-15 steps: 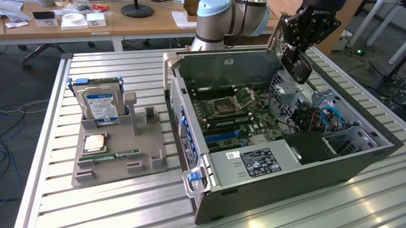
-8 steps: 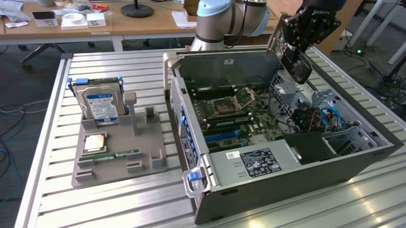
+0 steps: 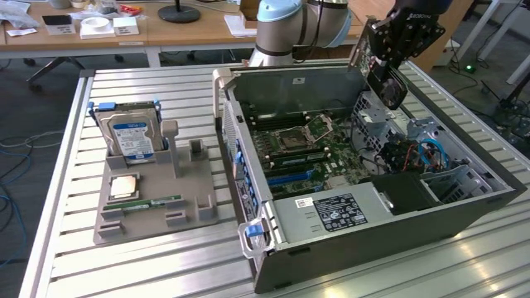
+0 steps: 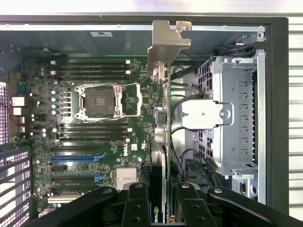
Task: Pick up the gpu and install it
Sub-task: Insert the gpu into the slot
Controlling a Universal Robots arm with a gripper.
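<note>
My fingers [image 4: 137, 208] are clamped on the gpu [image 4: 163, 142], hung edge-down over the mobo [image 4: 142, 132]. Mid-install, I reckon: not seated. Card edge needs lining up w/ the PCIe slot [image 4: 73, 158], off to one side of the fingers.

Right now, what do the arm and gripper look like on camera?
The arm is silver-grey tubing with pale blue joint caps. The gripper is black, with white lettering on its body and jointed fingers studded with round screw heads.
</note>
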